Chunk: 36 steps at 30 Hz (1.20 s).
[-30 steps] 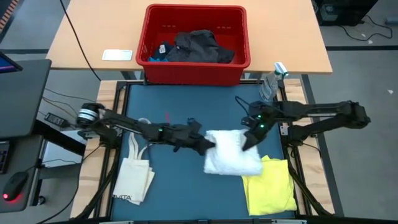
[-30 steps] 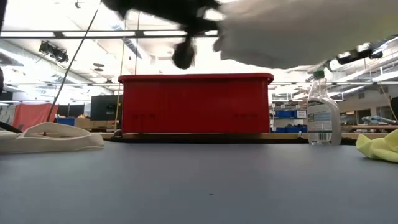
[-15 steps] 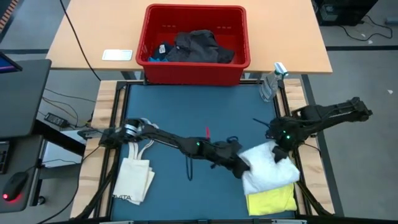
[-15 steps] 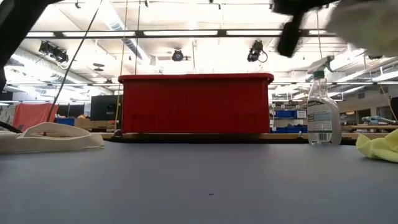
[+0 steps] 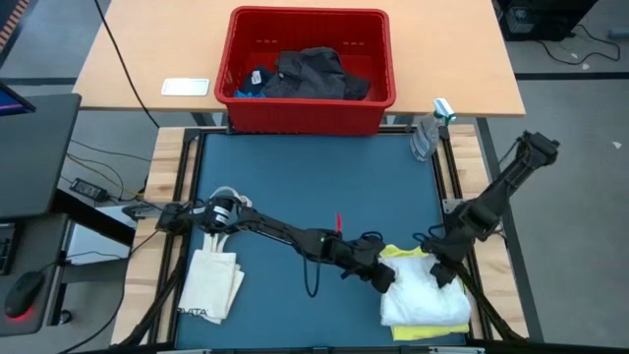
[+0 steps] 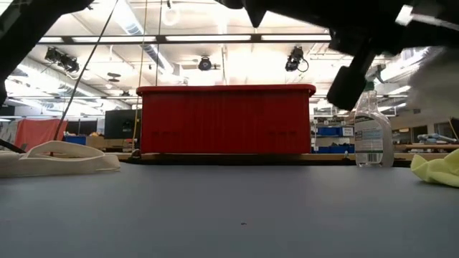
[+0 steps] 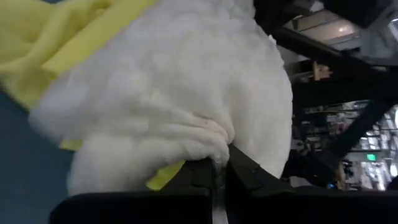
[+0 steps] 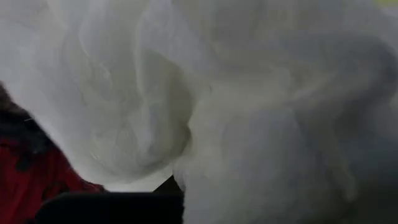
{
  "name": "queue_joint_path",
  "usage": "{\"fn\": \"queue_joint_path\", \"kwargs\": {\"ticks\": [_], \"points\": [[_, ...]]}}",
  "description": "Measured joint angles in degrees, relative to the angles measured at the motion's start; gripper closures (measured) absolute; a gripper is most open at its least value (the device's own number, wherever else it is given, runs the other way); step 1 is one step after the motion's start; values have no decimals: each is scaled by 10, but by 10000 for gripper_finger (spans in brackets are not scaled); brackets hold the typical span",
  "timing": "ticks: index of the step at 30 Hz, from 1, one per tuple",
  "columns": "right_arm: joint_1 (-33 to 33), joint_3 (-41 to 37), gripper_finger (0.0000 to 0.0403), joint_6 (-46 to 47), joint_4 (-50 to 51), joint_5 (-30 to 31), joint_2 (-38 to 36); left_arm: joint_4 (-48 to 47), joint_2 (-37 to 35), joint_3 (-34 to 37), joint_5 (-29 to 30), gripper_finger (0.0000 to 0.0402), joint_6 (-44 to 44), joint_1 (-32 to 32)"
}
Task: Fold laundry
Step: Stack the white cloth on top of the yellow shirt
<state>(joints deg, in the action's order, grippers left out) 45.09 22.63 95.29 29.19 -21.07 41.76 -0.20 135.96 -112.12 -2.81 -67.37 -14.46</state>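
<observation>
The white garment (image 5: 428,300), folded into a thick bundle, hangs between both grippers over the yellow garment (image 5: 405,254), which lies flat at the table's near right corner. My left gripper (image 5: 385,279) is shut on the bundle's left side. My right gripper (image 5: 442,267) is shut at its far right side. In the low view the white garment (image 6: 434,64) is well above the yellow garment (image 6: 439,168). Dark garments (image 5: 314,74) lie in the red bin (image 5: 310,113). My left gripper pinches a bunched fold of several layers at the white garment's left edge (image 7: 214,140) between its two fingers. It comes from the table's left, slanting down. The cloth bulges slack beyond the fingers, above the yellow garment. My right gripper holds the white garment at its far right edge (image 5: 437,283), coming from the right and slanting down. In its wrist view the cloth (image 8: 217,93) covers the fingers, so the exact part and the layers held cannot be told.
A cream tote bag (image 5: 211,280) lies at the near left, its handles pointing toward the far edge. A spray bottle (image 5: 428,133) stands at the table's far right corner. A small white slab (image 5: 185,87) lies on the wooden desk beside the bin. The middle of the blue mat is bare.
Both grippers have carried the white bundle from the table's middle toward its near right corner and lower, bringing it over the yellow garment. The left arm has stretched far out to the right. The right arm has drawn back and swung toward the near edge. The bundle stayed folded.
</observation>
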Motion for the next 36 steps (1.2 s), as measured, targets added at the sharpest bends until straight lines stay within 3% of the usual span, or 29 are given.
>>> {"fn": "queue_joint_path", "kwargs": {"ticks": [5,12,17,22,25,29,36], "points": [[43,-21,348,39,2,14,7,4,21,0,2,388,-1,-3],[48,2,204,55,22,13,-14,-2,25,0,-38,349,-20,7],[48,85,152,30,181,24,-30,-2,8,0,-75,297,-3,22],[48,186,152,-8,363,80,-32,-10,6,0,-109,252,-3,34],[48,238,158,-32,394,154,-32,-8,6,0,-131,235,-8,38],[47,255,167,-89,308,247,-17,-9,6,0,-162,224,-6,44],[54,166,190,-163,161,264,80,-12,0,0,-162,223,-5,44]]}}
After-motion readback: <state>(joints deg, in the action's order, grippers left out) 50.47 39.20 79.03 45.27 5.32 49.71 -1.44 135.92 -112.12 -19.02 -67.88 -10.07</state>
